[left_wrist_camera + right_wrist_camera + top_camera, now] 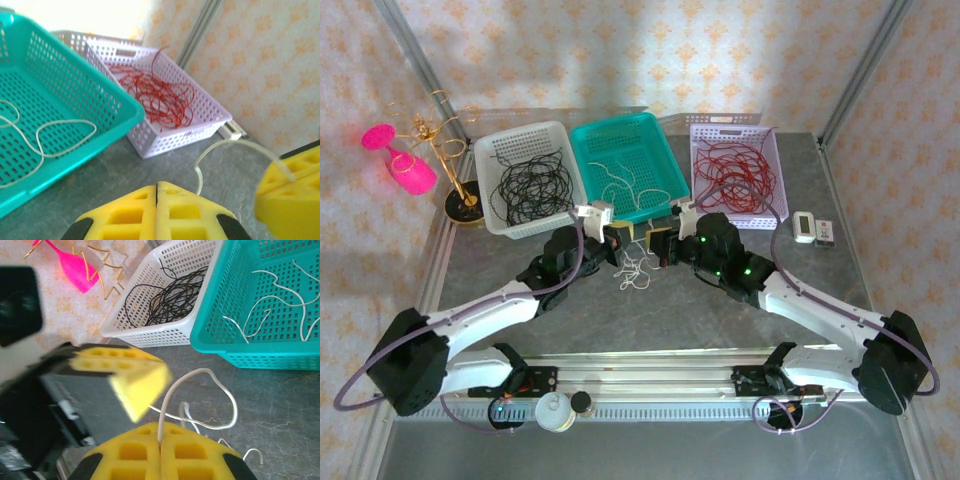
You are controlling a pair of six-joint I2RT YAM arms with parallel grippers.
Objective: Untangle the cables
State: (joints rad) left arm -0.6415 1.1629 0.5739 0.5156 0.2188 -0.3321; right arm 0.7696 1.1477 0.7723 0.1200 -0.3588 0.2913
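Right gripper (160, 434), pinching white cable (200, 369) (left gripper (157, 189) closed)

A robot lab test cell — grey table (650, 320), metal frame post (863, 70), patterned backdrop panels (620, 60) around it

Walls: cream wallpaper with orange floral motif (620, 60), beyond left gripper (623, 240) and right gripper (660, 244), also out to either side of them. Beneath both: grey mottled stone-look tabletop (650, 320). Far corners: slanted silver metal frame posts (857, 75). Behind grippers, along near table edge: ribbed aluminium rail (650, 385). Bright daylight patch on far wall; softer, purplish shade toward left.
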